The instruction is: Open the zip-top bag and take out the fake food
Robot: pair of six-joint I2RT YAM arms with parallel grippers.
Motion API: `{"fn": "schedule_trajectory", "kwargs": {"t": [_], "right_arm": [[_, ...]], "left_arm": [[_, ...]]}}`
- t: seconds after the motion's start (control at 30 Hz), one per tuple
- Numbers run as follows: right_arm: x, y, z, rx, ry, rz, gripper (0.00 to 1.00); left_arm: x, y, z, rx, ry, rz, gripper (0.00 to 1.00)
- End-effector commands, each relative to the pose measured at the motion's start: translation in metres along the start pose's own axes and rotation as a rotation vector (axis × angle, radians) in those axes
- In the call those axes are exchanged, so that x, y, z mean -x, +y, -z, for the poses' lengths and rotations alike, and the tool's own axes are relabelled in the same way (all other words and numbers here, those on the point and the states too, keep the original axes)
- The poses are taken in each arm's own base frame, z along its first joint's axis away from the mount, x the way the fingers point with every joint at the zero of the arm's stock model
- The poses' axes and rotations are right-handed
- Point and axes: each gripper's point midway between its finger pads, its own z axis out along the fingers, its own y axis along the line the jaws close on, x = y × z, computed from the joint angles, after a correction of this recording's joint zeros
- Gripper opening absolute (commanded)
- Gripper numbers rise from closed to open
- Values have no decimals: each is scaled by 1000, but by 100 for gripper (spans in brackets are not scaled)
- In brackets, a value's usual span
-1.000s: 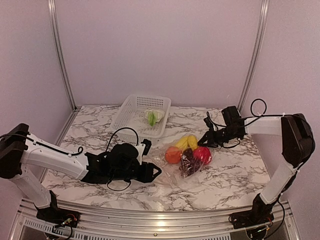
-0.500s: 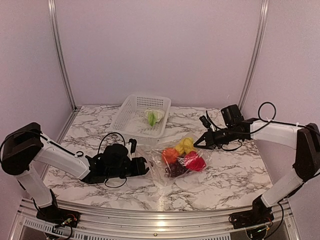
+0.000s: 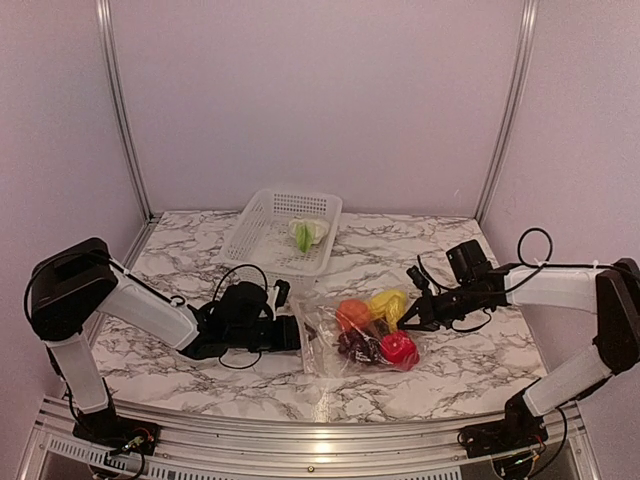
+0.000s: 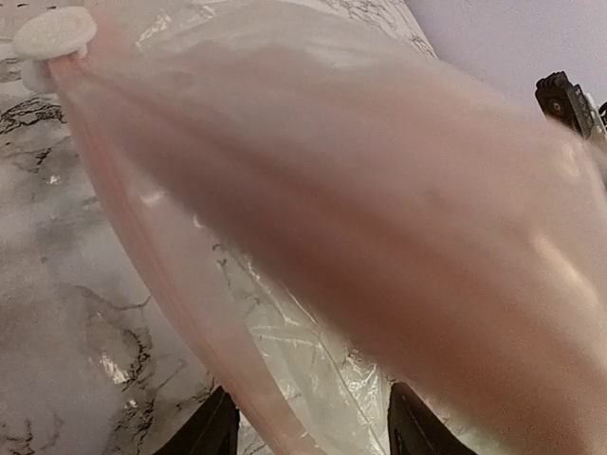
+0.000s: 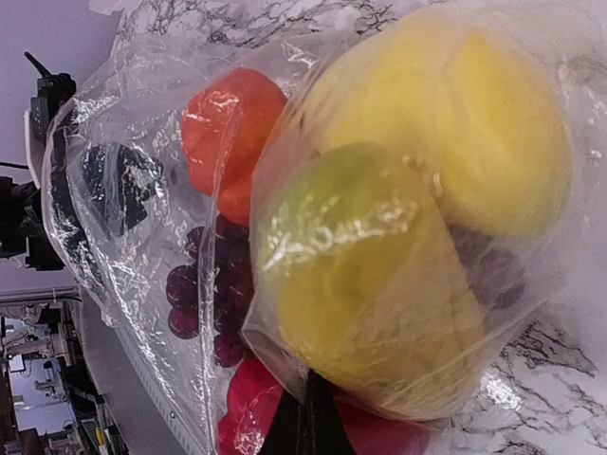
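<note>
Top external: marble table (image 3: 480, 365), lilac walls (image 3: 320, 100); right pincer (image 3: 407, 321) pinches bag (image 3: 322, 350), left pincer (image 3: 298, 336) parted.

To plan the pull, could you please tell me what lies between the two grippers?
In the top external view, the zip-top bag lies between the left gripper and the right gripper, the fake food inside it.

Smeared to pinkish blur in left wrist view: clear crinkly plastic zip-top bag (image 4: 379, 218). Cropped at bottom edge: left gripper (image 4: 310, 406), hold unclear.
</note>
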Motion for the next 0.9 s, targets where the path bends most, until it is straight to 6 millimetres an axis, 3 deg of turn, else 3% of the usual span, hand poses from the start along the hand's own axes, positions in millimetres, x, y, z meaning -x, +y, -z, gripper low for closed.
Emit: {"fn": "schedule_trajectory", "kwargs": {"t": [0.0, 0.2, 0.4, 0.53, 0.67, 0.73, 0.87], "right_arm": [[-12, -27, -9, -106, 31, -34, 0], [-22, -41, -21, -127, 72, -43, 0], [-20, -45, -25, -134, 83, -35, 0], [-19, -45, -25, -139, 86, -26, 0], [-20, -47, -25, -147, 91, -18, 0], [-19, -46, -25, -149, 90, -14, 0], [-19, -45, -25, -144, 87, -12, 0]], "left_arm": [[-16, -4, -17, 22, 84, -88, 53], [-22, -65, -16, -139, 100, -253, 49], [-10, -76, 3, -161, 56, -255, 41], [0, -56, 26, -39, 22, -224, 38], [13, 6, 66, 223, -65, -128, 34], [18, 26, 86, 314, -83, -110, 33], [14, 12, 96, 261, -31, -162, 37]]}}
